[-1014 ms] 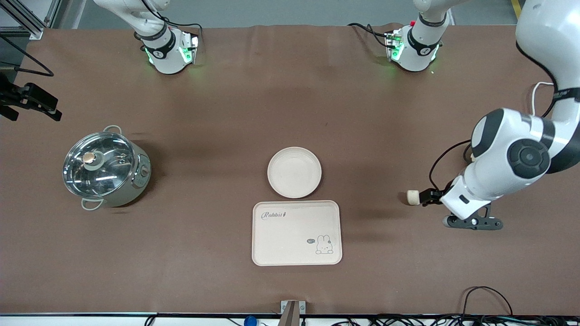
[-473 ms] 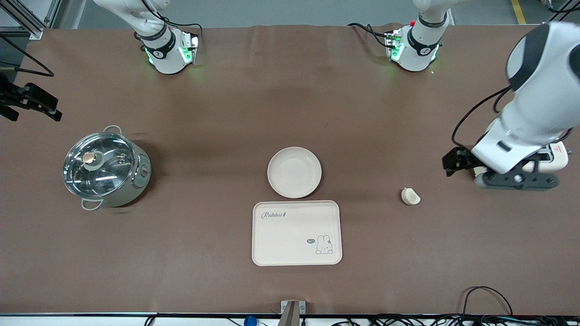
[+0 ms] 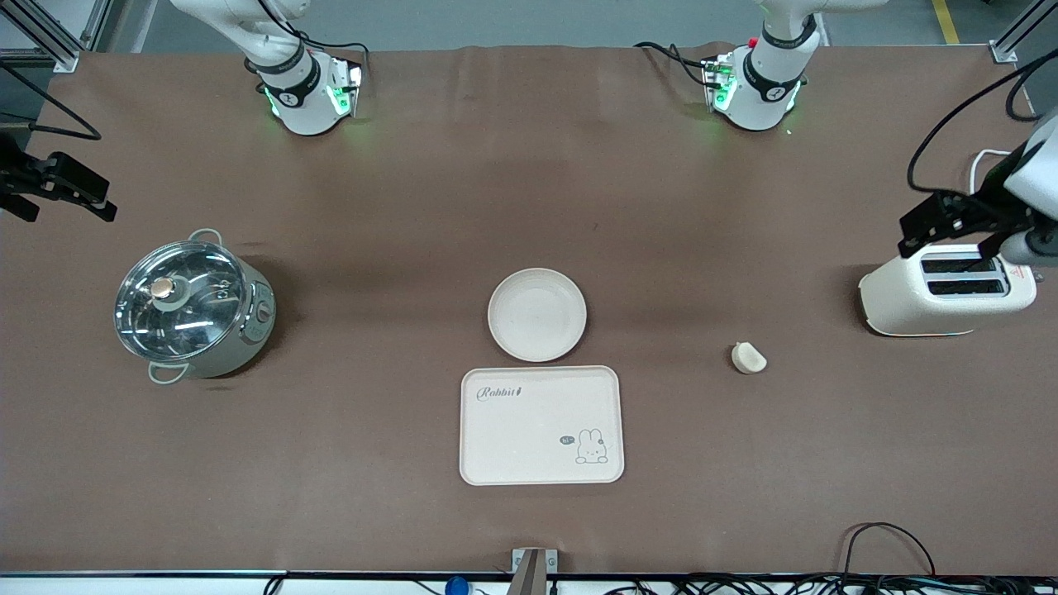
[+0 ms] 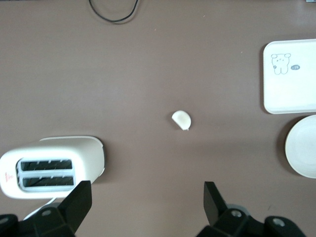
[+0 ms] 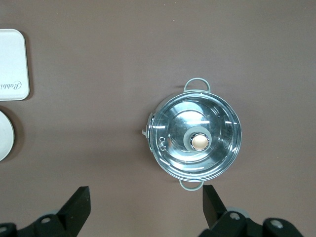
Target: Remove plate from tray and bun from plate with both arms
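Observation:
The plate point(image 3: 537, 315) lies on the table mid-way between the arms' ends, touching the tray's edge on the side farther from the front camera. It also shows in the left wrist view point(image 4: 302, 153) and at the edge of the right wrist view point(image 5: 4, 134). The bun point(image 3: 748, 358) lies alone on the cloth between the tray and the toaster, and shows in the left wrist view point(image 4: 181, 120). My left gripper point(image 3: 946, 235) point(image 4: 146, 197) is open and empty, high over the toaster. My right gripper point(image 3: 59, 192) point(image 5: 146, 200) is open and empty, high near the pot.
A rectangular cream tray point(image 3: 540, 425) with a rabbit drawing lies nearer the front camera than the plate. A white toaster point(image 3: 946, 289) stands at the left arm's end. A lidded steel pot point(image 3: 192, 309) stands at the right arm's end. Cables run along the table's front edge.
My left gripper let go of the bun, which now lies on the cloth, then rose and pulled back over the toaster. The right arm has not moved.

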Available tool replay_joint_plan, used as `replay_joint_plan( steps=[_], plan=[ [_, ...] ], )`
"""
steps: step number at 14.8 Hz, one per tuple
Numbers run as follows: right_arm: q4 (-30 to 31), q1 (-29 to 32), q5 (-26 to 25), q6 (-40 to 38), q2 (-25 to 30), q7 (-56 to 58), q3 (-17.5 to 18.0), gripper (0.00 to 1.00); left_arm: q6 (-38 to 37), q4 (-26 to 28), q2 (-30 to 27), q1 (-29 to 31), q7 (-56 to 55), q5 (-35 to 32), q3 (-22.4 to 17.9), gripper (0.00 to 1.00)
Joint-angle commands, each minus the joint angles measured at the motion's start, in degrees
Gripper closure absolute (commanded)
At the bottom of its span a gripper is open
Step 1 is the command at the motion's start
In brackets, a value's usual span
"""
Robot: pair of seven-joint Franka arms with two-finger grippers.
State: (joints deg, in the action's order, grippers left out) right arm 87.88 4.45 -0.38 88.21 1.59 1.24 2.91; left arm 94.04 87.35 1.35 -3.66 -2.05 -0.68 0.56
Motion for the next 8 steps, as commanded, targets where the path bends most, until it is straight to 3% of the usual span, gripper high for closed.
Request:
replay_joint_plan(
  steps=[1,4,8],
  plan=[
    [0.71,-0.05,0.99,0.47,0.52,-0.09,-0.27,0.0,0.71,7.13,-5.83,-0.91,0.82,-1.77,-0.39,0.0],
    [0.71,-0.05,0.99,0.38,0.43,-0.09,-0.27,0.0,-0.52,3.19,-3.56,-0.74,0.12,-1.96,1.02,0.0],
    [0.71,0.12,0.99,0.47,0.43,-0.09,-0.27,0.0,-0.87,2.48,-3.37,-0.83,-0.15,-1.96,1.9,0.0]
  ],
)
